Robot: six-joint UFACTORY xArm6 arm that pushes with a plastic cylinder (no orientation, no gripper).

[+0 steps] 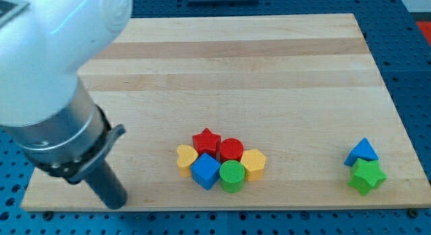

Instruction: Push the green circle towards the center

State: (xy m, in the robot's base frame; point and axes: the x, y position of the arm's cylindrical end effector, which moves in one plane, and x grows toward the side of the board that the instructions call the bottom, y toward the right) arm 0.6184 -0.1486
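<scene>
Resting at the surface near edge, 7 o'clock, my tip stands well left of the cluster. No jaws fitted. Green circle touches blue cube, yellow hexagon, red circle. Red star sits behind.
</scene>
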